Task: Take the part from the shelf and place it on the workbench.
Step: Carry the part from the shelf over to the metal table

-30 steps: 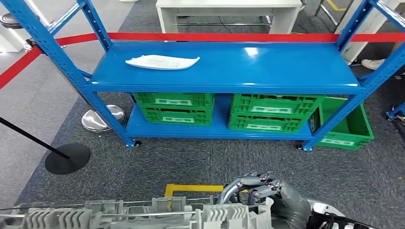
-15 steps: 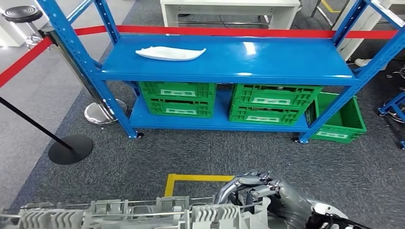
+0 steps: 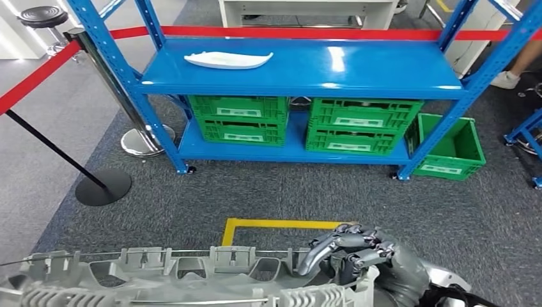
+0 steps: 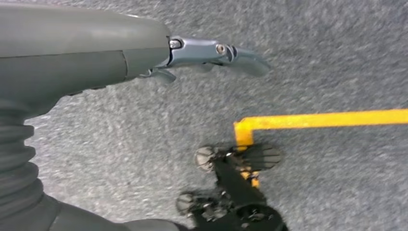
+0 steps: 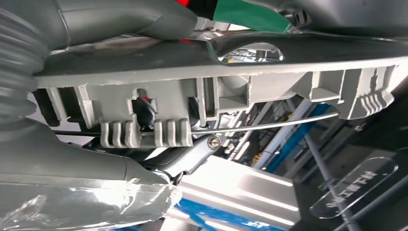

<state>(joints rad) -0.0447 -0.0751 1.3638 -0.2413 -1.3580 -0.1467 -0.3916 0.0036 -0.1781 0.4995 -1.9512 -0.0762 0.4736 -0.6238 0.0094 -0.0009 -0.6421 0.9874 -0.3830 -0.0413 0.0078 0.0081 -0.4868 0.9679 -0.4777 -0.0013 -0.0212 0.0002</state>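
Item: blue shelf, ahead across grey carpet; white bench beyond it.
Item: grey ribbed part, long axis crosswise before my chest, off the shelf.
Item: right hand, fingers curled over the part's right end, carrying it.
Item: left hand, hanging, holding nothing, fingers apart.
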